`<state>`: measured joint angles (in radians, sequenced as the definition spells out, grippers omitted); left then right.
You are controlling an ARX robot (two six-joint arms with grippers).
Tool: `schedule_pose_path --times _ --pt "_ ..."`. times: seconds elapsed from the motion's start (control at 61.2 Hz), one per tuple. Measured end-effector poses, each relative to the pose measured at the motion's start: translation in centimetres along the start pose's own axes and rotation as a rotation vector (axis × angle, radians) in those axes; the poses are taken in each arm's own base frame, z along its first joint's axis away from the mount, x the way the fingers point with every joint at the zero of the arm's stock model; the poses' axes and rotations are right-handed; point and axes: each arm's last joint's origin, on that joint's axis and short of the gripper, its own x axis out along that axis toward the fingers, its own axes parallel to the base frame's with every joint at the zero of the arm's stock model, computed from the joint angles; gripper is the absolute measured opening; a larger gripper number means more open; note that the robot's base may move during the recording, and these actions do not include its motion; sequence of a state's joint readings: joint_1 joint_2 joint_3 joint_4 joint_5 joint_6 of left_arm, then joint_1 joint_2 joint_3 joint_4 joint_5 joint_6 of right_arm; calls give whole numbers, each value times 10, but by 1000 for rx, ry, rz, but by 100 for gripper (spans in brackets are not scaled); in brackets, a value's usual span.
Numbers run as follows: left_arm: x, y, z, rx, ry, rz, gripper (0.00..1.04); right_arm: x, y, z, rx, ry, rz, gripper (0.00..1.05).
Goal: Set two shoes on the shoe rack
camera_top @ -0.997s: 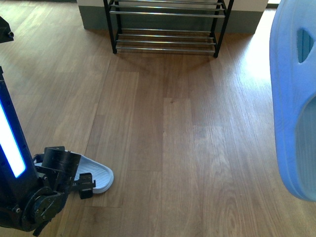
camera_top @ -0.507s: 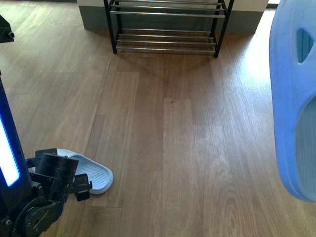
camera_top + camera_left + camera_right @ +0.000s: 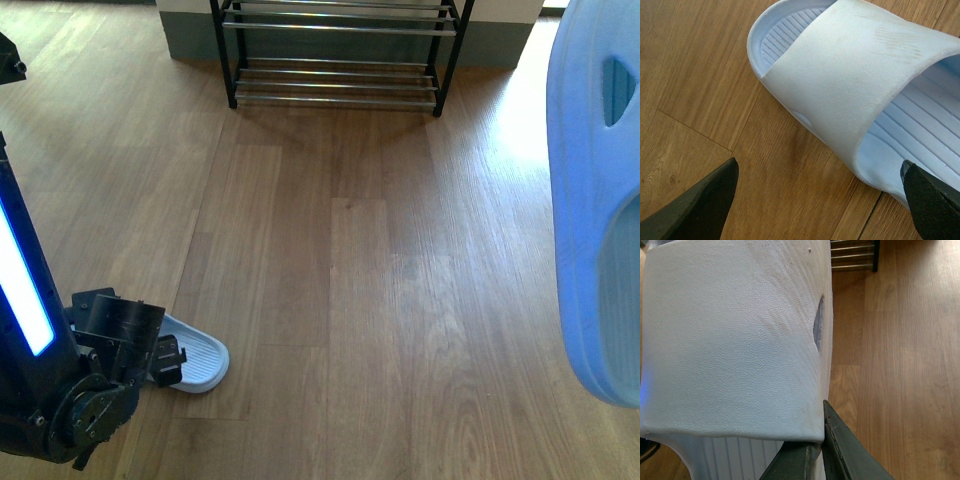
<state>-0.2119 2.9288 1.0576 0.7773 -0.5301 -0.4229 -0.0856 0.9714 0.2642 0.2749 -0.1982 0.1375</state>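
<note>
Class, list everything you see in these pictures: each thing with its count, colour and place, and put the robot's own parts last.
Rack: one, black uprights with silver rods, far end by the wall.
Wall: one, grey, behind the rack.
Floor: one, brown wood, throughout.
Floor sandal: one, pale blue, lying near left.
Held sandal: one, pale blue, raised at near right.
Left arm: one, black with blue light, near left.
Left tool: one, black, open at the floor sandal.
Right tool: one, dark, shut on the held sandal.

Two slide sandals (image 3: 203, 358) (image 3: 585, 200) and one shoe rack (image 3: 340, 28) are in view.
</note>
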Motion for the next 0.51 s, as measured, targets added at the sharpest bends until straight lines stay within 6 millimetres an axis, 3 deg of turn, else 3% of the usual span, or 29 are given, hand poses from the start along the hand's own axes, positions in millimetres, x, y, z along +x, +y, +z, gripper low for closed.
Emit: schedule_pose_path --times 0.409,0.507 --pt "-10 -3 -20 -10 29 76 95 0 0 0 0 0 0 1" --pt "-16 -3 -26 -19 35 79 80 0 0 0 0 0 0 1"
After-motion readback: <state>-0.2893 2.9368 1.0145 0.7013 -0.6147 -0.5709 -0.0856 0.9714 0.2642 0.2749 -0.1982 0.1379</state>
